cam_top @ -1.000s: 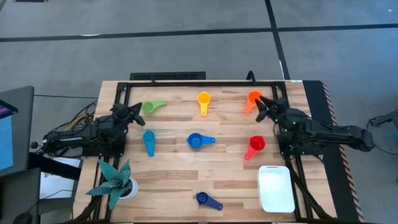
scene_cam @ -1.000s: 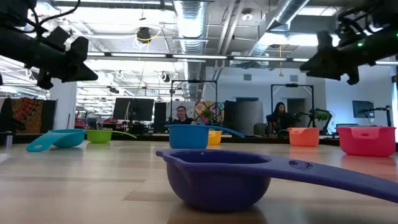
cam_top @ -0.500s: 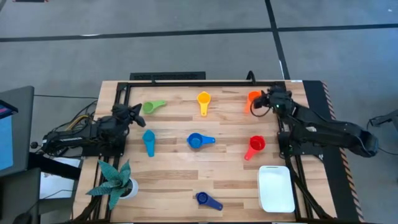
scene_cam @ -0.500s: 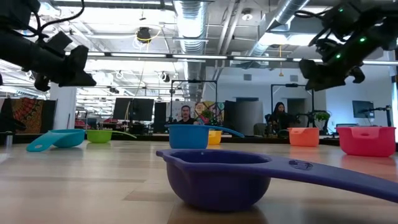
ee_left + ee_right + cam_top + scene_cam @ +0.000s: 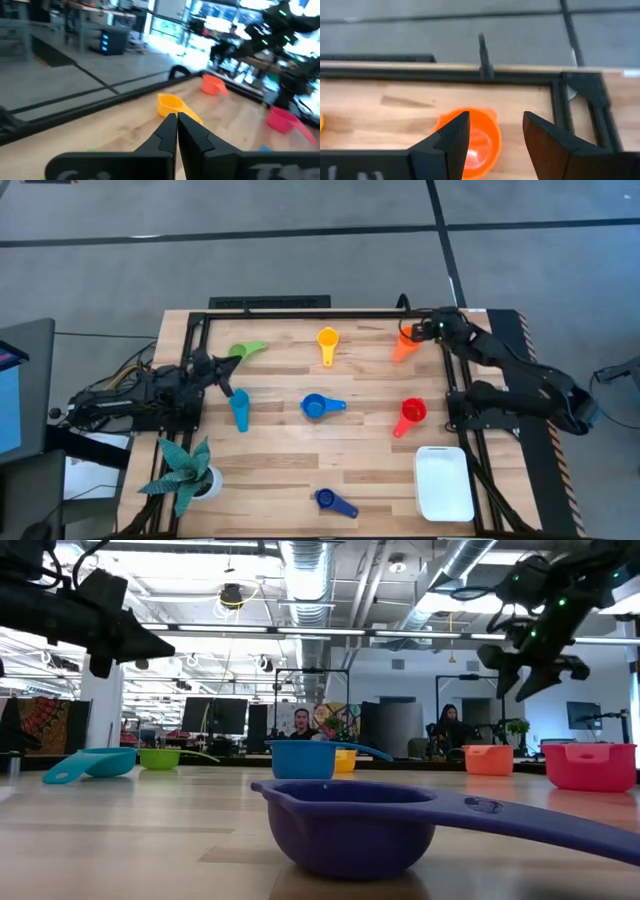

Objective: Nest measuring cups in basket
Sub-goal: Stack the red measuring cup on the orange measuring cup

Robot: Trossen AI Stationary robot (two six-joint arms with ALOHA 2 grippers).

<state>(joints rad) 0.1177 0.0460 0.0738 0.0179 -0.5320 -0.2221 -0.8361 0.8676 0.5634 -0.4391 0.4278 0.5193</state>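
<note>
Seven measuring cups lie apart on the wooden table: green (image 5: 245, 351), yellow (image 5: 327, 342), orange (image 5: 405, 345), teal (image 5: 240, 408), blue (image 5: 318, 406), red (image 5: 410, 416) and dark blue (image 5: 335, 502). The white basket (image 5: 444, 483) sits at the near right corner, with no cup in it. My right gripper (image 5: 416, 332) hangs open above the orange cup (image 5: 470, 142) at the far right, its fingers (image 5: 451, 140) pointing down on either side without touching. My left gripper (image 5: 224, 375) is shut (image 5: 176, 119) and hovers between the green and teal cups.
A teal spiky plant in a white pot (image 5: 185, 475) stands at the near left corner. A black frame rail (image 5: 520, 77) runs along the far edge just past the orange cup. Bare wood lies between the cups in the middle of the table.
My right gripper has swung from above the right side of the table toward the far edge and now hangs over the orange cup, tipped downward. My left gripper has shifted slightly toward the table's right and near side. No cup has moved.
</note>
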